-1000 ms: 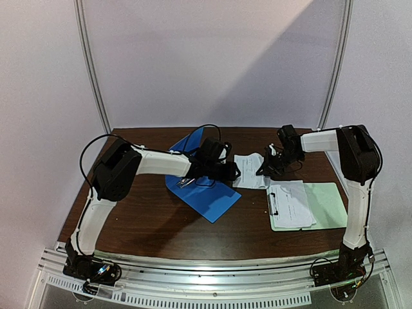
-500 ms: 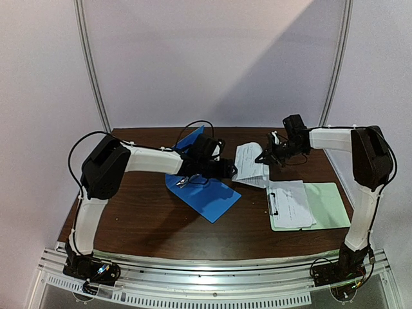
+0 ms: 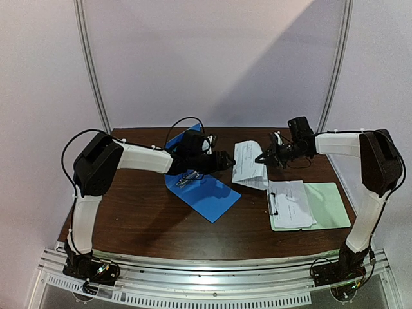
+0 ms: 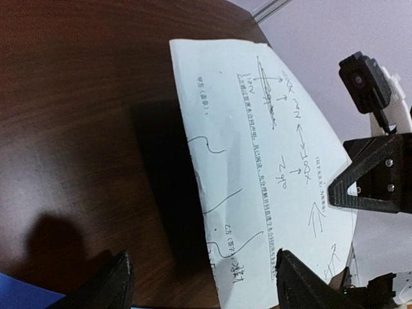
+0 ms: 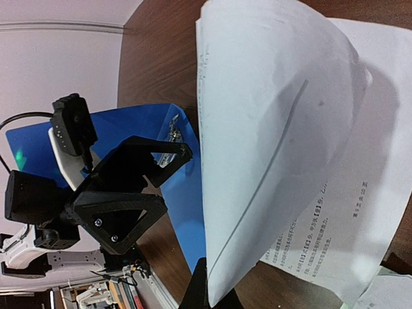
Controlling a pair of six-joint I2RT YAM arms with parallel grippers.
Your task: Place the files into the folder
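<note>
The blue folder (image 3: 207, 191) lies open left of the table's middle, its metal clip (image 3: 187, 179) showing. My right gripper (image 3: 262, 158) is shut on the edge of one white file sheet (image 3: 246, 159) and holds it up, curled and nearly upright. In the right wrist view this sheet (image 5: 270, 129) fills the middle, pinched at the bottom by my fingers (image 5: 207, 290). The second file sheet (image 5: 364, 193) lies flat on the table under it. My left gripper (image 3: 223, 161) is open and empty just left of the raised sheet (image 4: 270, 161), above the folder's far edge.
A pale green clipboard (image 3: 328, 205) with a clipped paper (image 3: 290, 203) lies at the right front. The folder's raised back cover (image 3: 188, 139) stands behind my left arm. Dark wooden table (image 3: 148, 219); the wall is close behind.
My right gripper has lifted the sheet off the table, so it now stands up. My left gripper has pulled slightly back and left.
</note>
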